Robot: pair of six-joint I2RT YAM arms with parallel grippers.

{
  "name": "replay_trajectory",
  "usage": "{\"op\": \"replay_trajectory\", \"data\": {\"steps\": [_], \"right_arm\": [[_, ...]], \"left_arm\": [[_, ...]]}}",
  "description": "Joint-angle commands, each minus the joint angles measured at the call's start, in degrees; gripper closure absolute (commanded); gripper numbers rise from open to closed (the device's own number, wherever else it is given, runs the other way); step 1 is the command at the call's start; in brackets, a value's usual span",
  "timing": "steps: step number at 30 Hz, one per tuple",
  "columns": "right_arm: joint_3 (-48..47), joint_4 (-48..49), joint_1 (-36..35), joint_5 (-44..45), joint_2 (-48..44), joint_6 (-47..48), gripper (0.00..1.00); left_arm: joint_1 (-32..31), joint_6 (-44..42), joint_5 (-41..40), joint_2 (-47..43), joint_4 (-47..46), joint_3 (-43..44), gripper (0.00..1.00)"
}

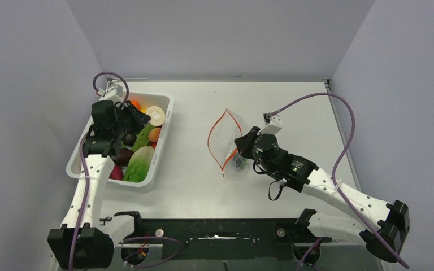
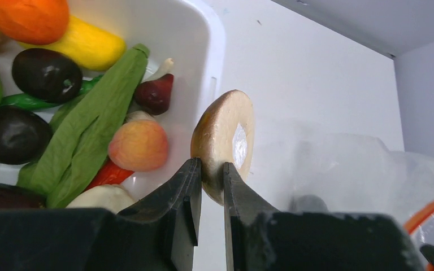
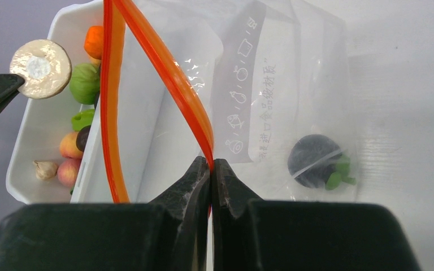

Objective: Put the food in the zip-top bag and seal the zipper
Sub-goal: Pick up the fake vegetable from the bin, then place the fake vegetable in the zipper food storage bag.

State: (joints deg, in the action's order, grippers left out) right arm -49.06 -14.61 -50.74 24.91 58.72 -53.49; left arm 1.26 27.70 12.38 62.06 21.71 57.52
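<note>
Left of centre in the top view, the left gripper pinches a tan round slice over the white bin. The right gripper clamps the zipper, mouth agape; the slice must next enter the zip-top bag.

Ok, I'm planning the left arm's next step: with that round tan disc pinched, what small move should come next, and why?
Probably carry the round tan disc sideways, away from the white plastic bin, toward the clear plastic bag. The left gripper grips the disc, and the right gripper pinches the red-orange zipper strip, holding the mouth open.
</note>
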Motion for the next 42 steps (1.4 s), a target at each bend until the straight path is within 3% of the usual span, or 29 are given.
{"op": "replay_trajectory", "data": {"steps": [1, 9, 18, 25, 36, 42], "right_arm": [[-2.26, 3.60, -0.56, 1.74, 1.05, -1.84, 1.00], [-3.89, 4.27, -0.67, -0.35, 2.10, -3.64, 1.00], [-2.89, 7.21, -0.82, -2.55, 2.59, -5.97, 1.00], [-3.10, 8.59, -0.92, -4.44, 3.24, -6.18, 1.00], [-3.67, 9.66, -1.15, -4.90, 2.81, -5.27, 1.00], [-2.96, 10.55, -1.27, -5.36, 2.59, -5.30, 1.00]], "left_arm": [[-1.45, 0.67, 9.08, -2.96, -2.92, -0.20, 0.99], [-8.82, 0.62, 13.15, -7.08, -2.34, -0.39, 1.00], [-16.76, 10.70, 21.12, -11.98, -16.50, -5.85, 1.00], [-22.98, 15.78, 21.50, -10.72, -24.63, -8.81, 1.00], [-30.95, 13.84, 11.99, -5.42, -27.04, -11.62, 1.00], [-32.72, 9.53, 5.43, -3.63, -21.99, -9.30, 0.97]]}}
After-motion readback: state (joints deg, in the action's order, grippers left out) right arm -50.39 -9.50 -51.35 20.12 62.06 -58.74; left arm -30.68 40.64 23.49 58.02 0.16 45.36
